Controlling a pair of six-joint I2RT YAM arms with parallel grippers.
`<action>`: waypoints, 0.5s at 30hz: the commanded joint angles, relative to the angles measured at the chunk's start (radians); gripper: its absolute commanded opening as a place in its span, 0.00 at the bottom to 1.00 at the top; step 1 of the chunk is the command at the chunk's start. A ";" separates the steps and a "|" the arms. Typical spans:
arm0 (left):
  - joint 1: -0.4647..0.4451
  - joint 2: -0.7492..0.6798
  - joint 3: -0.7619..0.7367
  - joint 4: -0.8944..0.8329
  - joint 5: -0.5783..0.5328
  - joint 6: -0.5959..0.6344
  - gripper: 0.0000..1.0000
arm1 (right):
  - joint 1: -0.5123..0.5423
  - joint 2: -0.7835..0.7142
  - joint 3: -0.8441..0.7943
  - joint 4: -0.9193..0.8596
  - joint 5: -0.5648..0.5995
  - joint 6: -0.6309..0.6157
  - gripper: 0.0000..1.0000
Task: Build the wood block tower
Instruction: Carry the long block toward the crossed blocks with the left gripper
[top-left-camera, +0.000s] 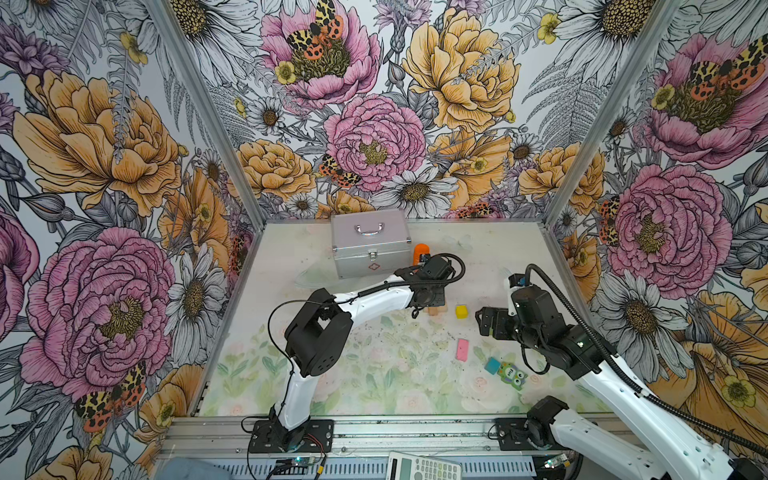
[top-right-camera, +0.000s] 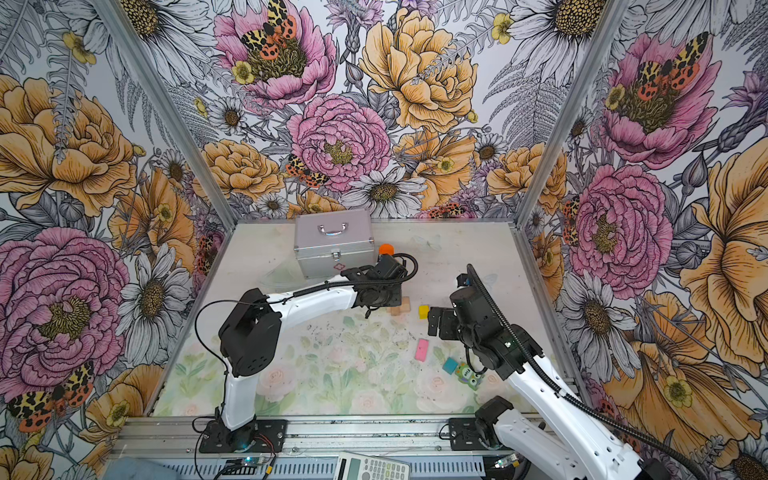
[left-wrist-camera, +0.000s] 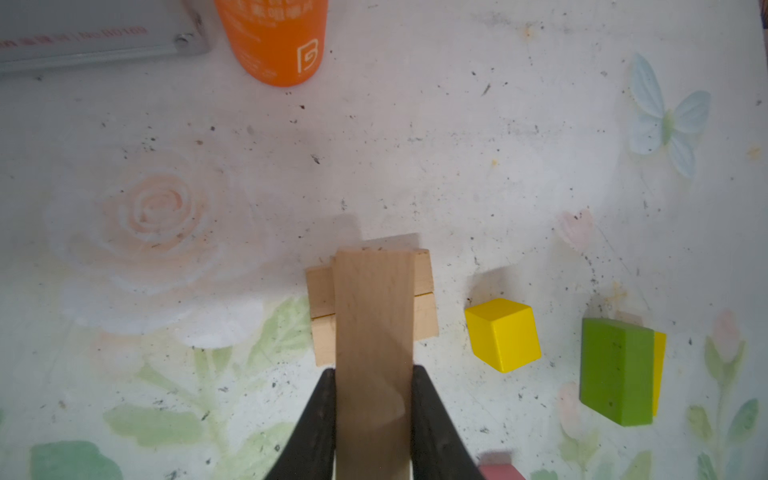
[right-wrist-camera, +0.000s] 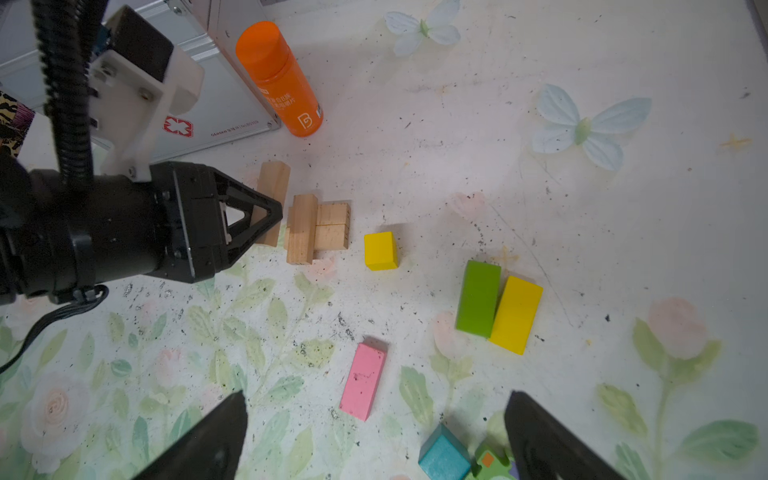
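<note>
Left claw (left-wrist-camera: 372, 370) clamps a tan plank (left-wrist-camera: 374, 311); right claw (right-wrist-camera: 376, 395) gapes wide.

Tan plank (left-wrist-camera: 374, 332) gripped crosswise over two flat tan planks (left-wrist-camera: 424, 318); yellow cube (left-wrist-camera: 503, 334) beside

We note left arm (top-left-camera: 374, 297) stretched forward, left gripper (left-wrist-camera: 374, 376) clamped on a tan plank (left-wrist-camera: 374, 316), right arm (top-left-camera: 615, 399) folded, right gripper (right-wrist-camera: 376, 399) spread wide

White-shelled arms (top-left-camera: 374, 297) with black joint housings (top-left-camera: 316, 336); ribbed black cable (right-wrist-camera: 62, 83) runs behind the black, wedge-fingered left tool (left-wrist-camera: 374, 374) and right tool (right-wrist-camera: 376, 399).
</note>
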 joint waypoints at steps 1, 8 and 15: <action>-0.015 0.021 0.053 -0.007 0.014 -0.020 0.22 | -0.010 -0.023 -0.003 -0.008 -0.009 0.013 0.99; -0.027 0.086 0.111 -0.010 0.034 -0.031 0.22 | -0.028 -0.078 0.024 -0.048 -0.003 0.012 0.99; -0.033 0.125 0.143 -0.019 0.039 -0.033 0.22 | -0.042 -0.118 0.030 -0.084 0.010 0.017 0.99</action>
